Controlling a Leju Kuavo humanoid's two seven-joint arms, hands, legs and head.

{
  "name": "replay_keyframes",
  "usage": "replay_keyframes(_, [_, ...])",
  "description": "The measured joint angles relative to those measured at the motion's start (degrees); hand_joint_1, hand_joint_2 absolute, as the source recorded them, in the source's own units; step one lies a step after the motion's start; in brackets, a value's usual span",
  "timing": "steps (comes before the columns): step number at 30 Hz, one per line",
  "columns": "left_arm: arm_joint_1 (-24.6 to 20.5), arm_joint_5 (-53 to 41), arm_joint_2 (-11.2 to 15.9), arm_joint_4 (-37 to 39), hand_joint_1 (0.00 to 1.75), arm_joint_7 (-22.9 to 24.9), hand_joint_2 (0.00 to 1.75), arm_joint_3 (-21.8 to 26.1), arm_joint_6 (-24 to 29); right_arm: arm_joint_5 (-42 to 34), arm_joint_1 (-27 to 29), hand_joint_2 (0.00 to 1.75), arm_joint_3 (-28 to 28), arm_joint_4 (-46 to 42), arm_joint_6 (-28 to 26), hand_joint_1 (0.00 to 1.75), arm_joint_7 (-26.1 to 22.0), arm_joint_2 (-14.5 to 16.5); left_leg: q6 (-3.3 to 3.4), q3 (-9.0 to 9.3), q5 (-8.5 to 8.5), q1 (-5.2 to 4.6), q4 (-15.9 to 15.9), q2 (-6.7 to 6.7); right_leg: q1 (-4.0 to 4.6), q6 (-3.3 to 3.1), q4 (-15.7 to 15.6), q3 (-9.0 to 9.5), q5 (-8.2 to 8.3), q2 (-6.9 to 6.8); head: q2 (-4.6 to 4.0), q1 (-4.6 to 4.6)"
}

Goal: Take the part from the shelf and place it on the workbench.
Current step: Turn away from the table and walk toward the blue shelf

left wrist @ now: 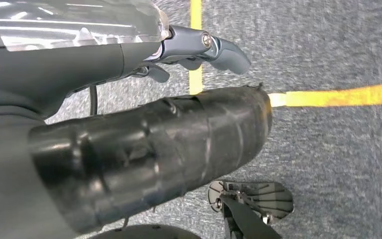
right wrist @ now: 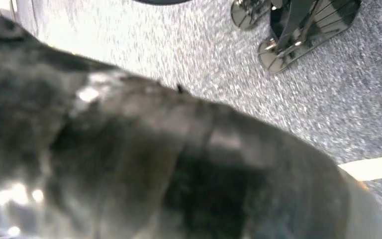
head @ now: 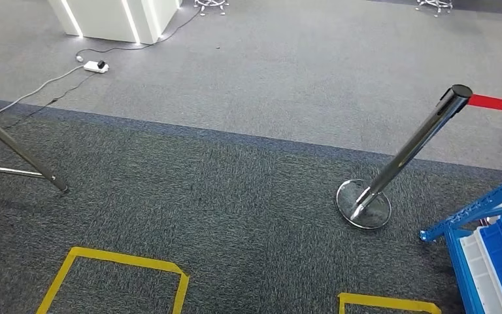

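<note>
Head view, left to right: one slanted silver metal pole (head: 14,149) with a thinner bar off it, at the left edge. One white power strip (head: 96,66) with grey cables on the light grey carpet, just in front of one white lit-edged cabinet base (head: 114,18). Two yellow floor-tape outlines on the dark grey carpet (head: 235,196): a near-full square (head: 121,278) at left, a partial one (head: 387,303) further right. One chrome barrier post (head: 410,152) on a round base, one red belt (head: 498,103) running from its top. One blue metal shelf (head: 477,208) at the right edge holding blue and white plastic bins (head: 500,261); can't tell the part among them.

Left wrist view: left robot hand (left wrist: 199,47), black-wrapped thumb and grey fingers open, nothing in it. Right robot hand: blurred, can't tell its state.
</note>
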Motion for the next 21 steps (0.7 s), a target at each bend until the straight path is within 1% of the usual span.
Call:
replay_keyframes(1, [0.08, -0.02, 0.02, 0.0, 0.0, -0.02, 0.0, 0.05, 0.01, 0.1, -0.05, 0.0, 0.0, 0.02, 0.01, 0.0, 0.04, 0.01, 0.11, -0.04, -0.04, -0.12, 0.01, 0.71, -0.06, 0.17, 3.87, -1.94, -1.75, -0.83, 0.0, 0.0])
replay_keyframes(2, [0.15, -0.02, 0.06, 0.0, 0.0, -0.02, 0.0, 0.11, 0.02, 0.21, -0.07, 0.0, 0.0, 0.04, 0.02, 0.0, 0.07, 0.01, 0.16, -0.05, -0.12, -0.23, 0.03, 1.45, -0.16, 0.31, 6.9, -3.43, -2.74, -1.25, 0.0, 0.0])
replay_keyframes(3, [0.19, -0.03, 0.09, 0.0, 0.0, -0.02, 0.0, 0.2, 0.03, 0.32, -0.06, 0.0, -0.01, 0.05, 0.03, 0.0, 0.08, 0.01, 0.17, -0.02, -0.22, -0.31, 0.05, 2.14, -0.24, 0.38, 8.1, -4.0, -2.64, -1.5, 0.0, 0.0])
replay_keyframes(4, [0.17, -0.04, 0.13, 0.0, 0.0, -0.02, 0.0, 0.28, 0.05, 0.38, -0.01, 0.0, -0.01, 0.07, 0.03, 0.0, 0.09, 0.01, 0.13, 0.07, -0.35, -0.35, 0.08, 2.75, -0.3, 0.38, 7.08, -3.44, -1.49, -1.72, 0.0, 0.01])
replay_keyframes(5, [0.14, -0.05, 0.15, 0.0, 0.0, -0.02, 0.0, 0.35, 0.07, 0.43, 0.03, 0.0, -0.02, 0.07, 0.04, 0.0, 0.1, 0.01, 0.05, 0.23, -0.51, -0.37, 0.11, 3.27, -0.33, 0.3, 4.08, -1.82, 0.39, -2.08, 0.0, 0.0])
replay_keyframes(6, [0.1, -0.06, 0.15, 0.0, 0.0, -0.02, 0.0, 0.4, 0.09, 0.46, 0.06, 0.0, -0.02, 0.07, 0.04, 0.0, 0.1, 0.01, -0.08, 0.44, -0.7, -0.38, 0.16, 3.77, -0.3, 0.13, 0.1, 0.33, 2.34, -2.88, 0.0, 0.01])
replay_keyframes(7, [0.08, -0.08, 0.16, 0.0, 0.0, -0.02, 0.0, 0.45, 0.11, 0.49, 0.05, 0.0, -0.02, 0.07, 0.04, 0.0, 0.11, 0.0, -0.33, 0.63, -0.95, -0.51, 0.24, 4.25, -0.02, -0.18, -3.53, 2.23, 3.62, -3.98, 0.0, 0.0])
replay_keyframes(8, [0.07, -0.09, 0.16, 0.0, 0.0, -0.02, 0.0, 0.51, 0.13, 0.51, -0.01, 0.0, -0.02, 0.07, 0.04, 0.0, 0.11, 0.01, -0.62, 0.79, -1.18, -0.6, 0.31, 4.72, 0.24, -0.55, -6.07, 3.52, 4.34, -4.76, 0.0, -0.01])
replay_keyframes(9, [0.05, -0.11, 0.17, 0.0, 0.0, -0.02, 0.0, 0.57, 0.15, 0.52, -0.07, 0.0, -0.02, 0.08, 0.04, 0.0, 0.11, 0.01, -0.93, 0.92, -1.37, -0.69, 0.35, 5.18, 0.51, -0.92, -7.35, 4.09, 4.45, -5.24, 0.0, -0.02])
replay_keyframes(10, [0.01, -0.13, 0.19, 0.0, 0.0, -0.02, 0.0, 0.65, 0.15, 0.52, -0.1, 0.0, -0.02, 0.08, 0.03, 0.0, 0.11, 0.02, -1.23, 1.06, -1.51, -0.76, 0.34, 5.64, 0.78, -1.25, -7.66, 4.09, 4.29, -5.08, 0.0, -0.03])
replay_keyframes(11, [-0.06, -0.13, 0.2, 0.0, 0.0, -0.02, 0.0, 0.72, 0.16, 0.53, -0.11, 0.0, -0.02, 0.09, 0.02, 0.0, 0.11, 0.02, -1.5, 1.27, -1.62, -0.73, 0.31, 6.1, 0.71, -1.56, -7.79, 4.07, 4.37, -4.4, 0.0, -0.04])
replay_keyframes(12, [-0.12, -0.11, 0.21, 0.0, 0.0, -0.03, 0.0, 0.77, 0.16, 0.53, -0.06, 0.0, -0.02, 0.09, 0.01, 0.0, 0.11, 0.04, -1.79, 1.42, -1.94, -0.62, 0.52, 6.01, 0.6, -1.84, -8.01, 4.18, 4.47, -3.85, 0.0, -0.03])
replay_keyframes(13, [-0.16, -0.09, 0.22, 0.0, 0.0, -0.07, 0.0, 0.81, 0.15, 0.53, -0.02, 0.0, -0.02, 0.09, -0.03, 0.0, 0.11, 0.07, -2.05, 1.2, -2.72, -0.52, 1.45, 5.15, 0.46, -2.19, -8.25, 4.3, 4.61, -3.3, 0.0, -0.05])
replay_keyframes(14, [-0.17, -0.07, 0.23, 0.0, 0.0, -0.1, 0.0, 0.84, 0.15, 0.53, -0.05, 0.0, -0.02, 0.09, -0.06, 0.0, 0.11, 0.09, -2.31, 0.35, -4.13, -0.41, 3.54, 3.8, 0.27, -2.55, -8.48, 4.42, 4.77, -2.78, 0.0, -0.07])
replay_keyframes(15, [-0.14, -0.04, 0.24, 0.0, 0.0, -0.14, 0.0, 0.87, 0.14, 0.53, -0.08, 0.0, -0.02, 0.09, -0.09, 0.0, 0.11, 0.12, -2.48, -1.13, -5.98, -0.25, 6.78, 2.18, 0.2, -2.81, -8.57, 4.45, 4.87, -2.3, 0.0, -0.09])
replay_keyframes(16, [-0.1, -0.02, 0.24, 0.0, 0.0, -0.16, 0.0, 0.91, 0.14, 0.53, -0.14, 0.0, -0.02, 0.09, -0.11, 0.0, 0.12, 0.13, -2.59, -3.08, -7.88, -0.2, 10.76, 0.95, 0.22, -3.0, -8.56, 4.38, 4.91, -1.73, 0.0, -0.12])
replay_keyframes(17, [0.0, -0.01, 0.24, 0.0, 0.0, -0.17, 0.0, 0.95, 0.13, 0.53, -0.17, 0.0, -0.02, 0.09, -0.11, 0.0, 0.13, 0.13, -2.68, -4.92, -9.17, -0.14, 14.38, 0.41, 0.25, -3.08, -8.53, 4.34, 4.93, -1.09, 0.0, -0.13])
replay_keyframes(18, [0.1, 0.01, 0.25, 0.0, 0.0, -0.17, 0.0, 0.97, 0.11, 0.54, -0.16, 0.0, -0.02, 0.09, -0.11, 0.0, 0.13, 0.13, -2.72, -6.11, -9.38, -0.1, 16.5, 0.22, 0.28, -3.1, -8.48, 4.35, 4.93, -0.36, 0.0, -0.13])
replay_keyframes(19, [0.17, 0.02, 0.25, 0.0, 0.0, -0.17, 0.0, 0.98, 0.1, 0.54, -0.14, 0.0, -0.02, 0.09, -0.1, 0.0, 0.13, 0.13, -2.72, -6.42, -8.43, -0.08, 16.59, 0.14, 0.29, -3.09, -8.4, 4.38, 4.91, 0.42, 0.0, -0.13])
replay_keyframes(20, [0.2, 0.04, 0.25, 0.0, 0.0, -0.17, 0.0, 0.98, 0.09, 0.55, -0.13, 0.0, -0.02, 0.09, -0.1, 0.0, 0.13, 0.14, -2.66, -5.68, -6.45, -0.06, 14.39, 0.0, 0.26, -3.03, -8.26, 4.42, 4.88, 1.21, 0.0, -0.13])
replay_keyframes(21, [0.2, 0.04, 0.26, 0.0, 0.0, -0.18, 0.0, 0.98, 0.08, 0.55, -0.13, 0.0, -0.02, 0.09, -0.09, 0.0, 0.13, 0.16, -2.57, -4.23, -3.99, -0.02, 10.62, -0.57, 0.21, -2.91, -8.06, 4.42, 4.8, 1.97, 0.0, -0.13])
